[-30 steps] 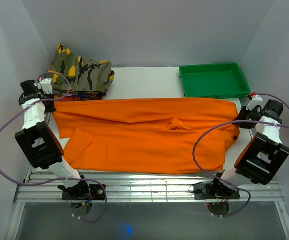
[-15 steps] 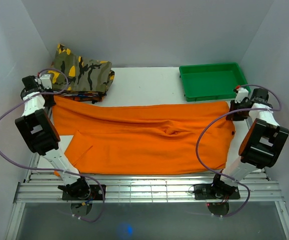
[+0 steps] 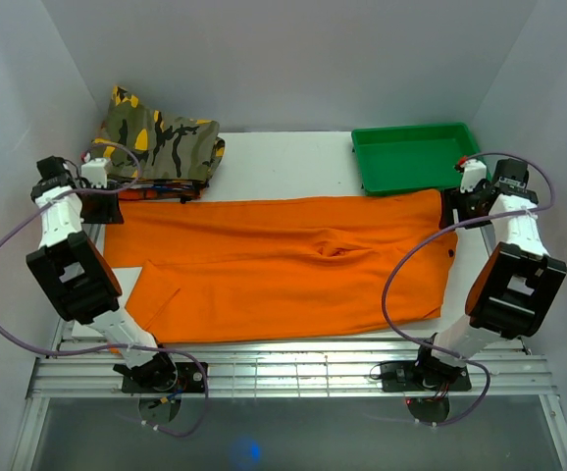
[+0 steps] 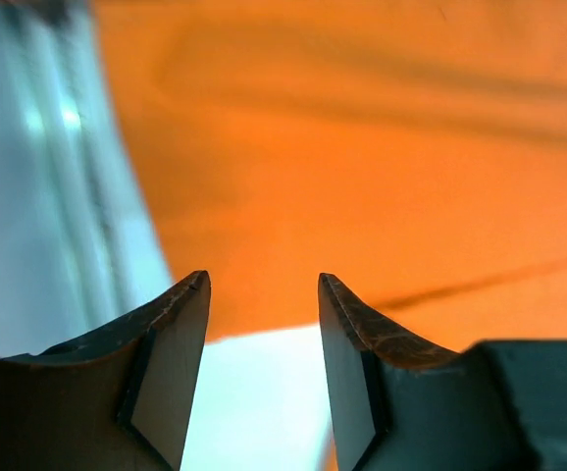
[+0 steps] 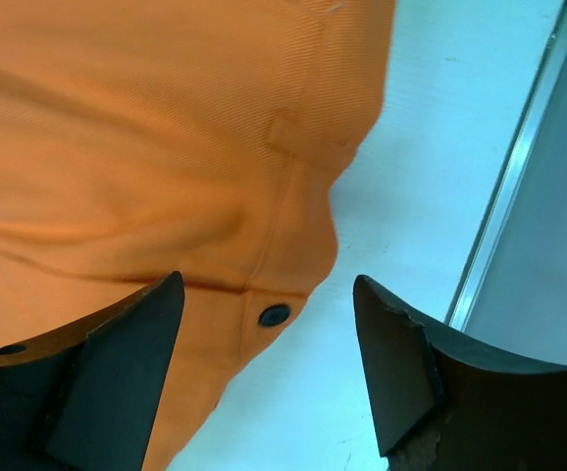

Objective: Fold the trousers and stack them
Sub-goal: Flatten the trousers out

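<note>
Now the orange trousers (image 3: pixel 283 265) lie spread wide across the white counter (image 3: pixel 283 162), reaching almost from one arm to the other. The left pincer (image 4: pixel 262 283) stands at the far left corner of the cloth with its fingers apart and nothing between them. The right pincer (image 5: pixel 267 279) is also wide apart, above the right corner, where a dark button (image 5: pixel 274 315) shows. A folded camouflage garment (image 3: pixel 161 142) lies at the far left, and a green tray (image 3: pixel 419 130) at the far right.
</note>
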`<state>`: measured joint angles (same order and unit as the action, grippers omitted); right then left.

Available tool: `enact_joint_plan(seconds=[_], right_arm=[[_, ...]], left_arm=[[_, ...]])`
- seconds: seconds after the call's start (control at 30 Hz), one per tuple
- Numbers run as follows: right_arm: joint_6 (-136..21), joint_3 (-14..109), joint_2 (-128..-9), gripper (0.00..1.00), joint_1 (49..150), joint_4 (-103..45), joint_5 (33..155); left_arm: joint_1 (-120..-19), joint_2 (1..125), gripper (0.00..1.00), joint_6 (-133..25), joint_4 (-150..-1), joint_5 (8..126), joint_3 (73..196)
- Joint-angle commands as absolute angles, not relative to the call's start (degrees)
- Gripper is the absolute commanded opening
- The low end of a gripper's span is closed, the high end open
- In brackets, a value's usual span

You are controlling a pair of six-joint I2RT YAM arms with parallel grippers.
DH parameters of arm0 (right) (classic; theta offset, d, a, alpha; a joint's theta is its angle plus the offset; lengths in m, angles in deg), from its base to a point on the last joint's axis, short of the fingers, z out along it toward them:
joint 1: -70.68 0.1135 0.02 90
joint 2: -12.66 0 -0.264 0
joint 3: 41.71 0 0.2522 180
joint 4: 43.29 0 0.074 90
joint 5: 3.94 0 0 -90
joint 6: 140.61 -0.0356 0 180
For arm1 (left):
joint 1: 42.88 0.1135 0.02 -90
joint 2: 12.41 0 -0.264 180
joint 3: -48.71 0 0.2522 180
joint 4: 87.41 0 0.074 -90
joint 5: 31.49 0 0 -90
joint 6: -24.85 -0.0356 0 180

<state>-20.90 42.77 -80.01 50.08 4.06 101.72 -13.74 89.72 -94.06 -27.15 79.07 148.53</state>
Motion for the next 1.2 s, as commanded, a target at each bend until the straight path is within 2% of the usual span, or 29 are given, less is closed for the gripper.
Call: enact_joint_plan(seconds=[0.0, 0.1, 0.13, 0.37, 0.67, 0.8, 0.9, 1.03, 1.17], right_arm=[[-16.1, 41.9, -75.7, 0.73, 51.5, 11.2, 107.1], [-15.2, 40.8, -76.3, 0.65, 54.5, 13.5, 109.3], [-15.5, 40.1, -76.8, 0.64, 55.1, 13.1, 110.1], [-23.7, 41.5, -81.5, 0.59, 62.1, 4.0, 109.4], [-25.3, 39.1, -90.0, 0.62, 62.9, -3.6, 101.1], [-22.9, 35.0, -90.3, 0.63, 62.6, -3.7, 96.4], [-20.7, 31.7, -88.2, 0.66, 62.2, -3.2, 94.6], [-19.5, 29.3, -84.7, 0.78, 61.9, -2.6, 96.4], [-21.0, 38.2, -83.9, 0.87, 62.0, 6.4, 103.6]], left_arm=[[-13.5, 87.5, 0.57, -97.8, -21.7, 85.5, 143.0], [-14.5, 91.2, 0.50, -95.7, -21.7, 88.2, 142.4], [-15.2, 92.3, 0.45, -94.5, -22.5, 88.1, 142.3], [-17.8, 101.1, 0.27, -91.5, -24.6, 79.9, 140.1], [-12.5, 96.8, 0.22, -100.3, -19.3, 67.4, 131.5], [-8.3, 99.7, 0.20, -102.4, -19.5, 65.3, 136.3], [-8.2, 103.9, 0.22, -101.4, -20.0, 66.7, 143.8], [-10.6, 109.4, 0.31, -97.8, -18.2, 70.5, 155.3], [-15.5, 109.4, 0.50, -96.4, -15.0, 74.5, 162.4]])
